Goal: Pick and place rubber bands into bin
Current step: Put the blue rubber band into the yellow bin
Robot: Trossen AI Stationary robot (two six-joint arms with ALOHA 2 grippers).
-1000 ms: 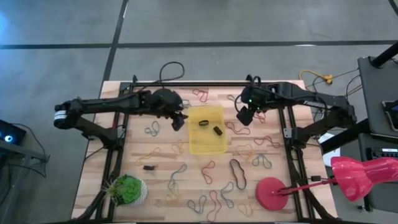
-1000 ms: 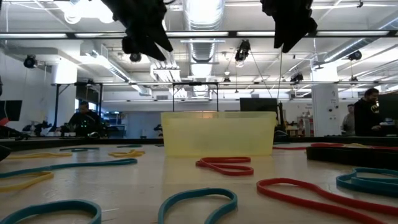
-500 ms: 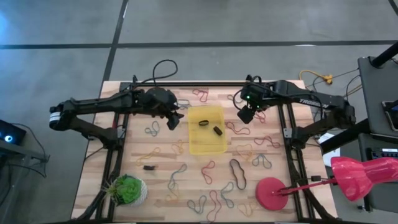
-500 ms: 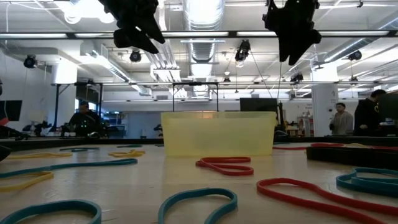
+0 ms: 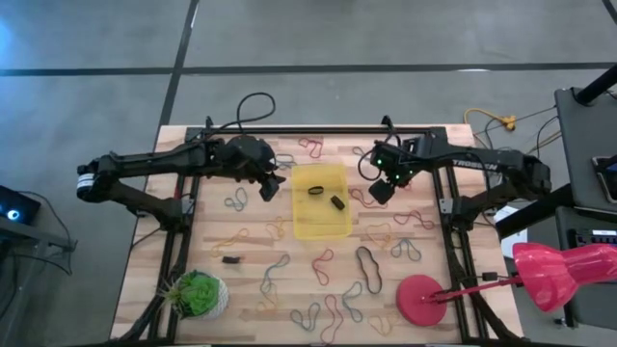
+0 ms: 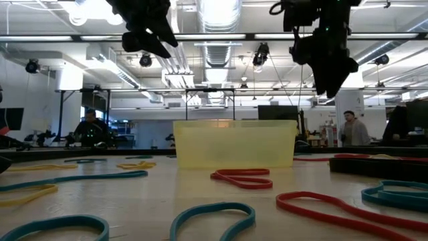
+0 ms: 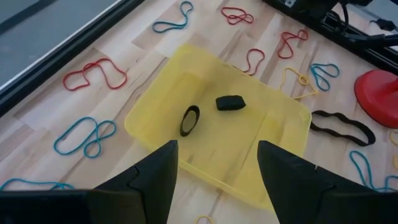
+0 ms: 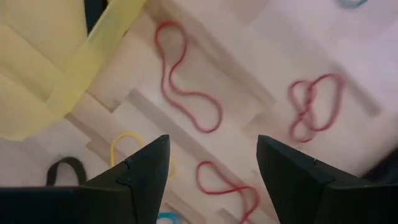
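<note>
We see the translucent yellow bin (image 5: 321,200), low-walled with rounded corners, at mid-surface on pale wood planks (image 5: 251,289), holding two black rubber bands (image 7: 190,120). Thin coloured loops (image 5: 330,313) lie scattered around it. The left gripper (image 5: 273,187) hovers just left of the bin, the right gripper (image 5: 381,190) just right; both jaws stand half open and empty.

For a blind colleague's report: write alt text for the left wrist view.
A translucent yellow rectangular plastic bin sits on a pale wooden table, holding two small black rubber bands. The left gripper hangs above its near edge, its two dark fingers open and empty. Red, blue, yellow and black loops lie scattered around the bin.
</note>
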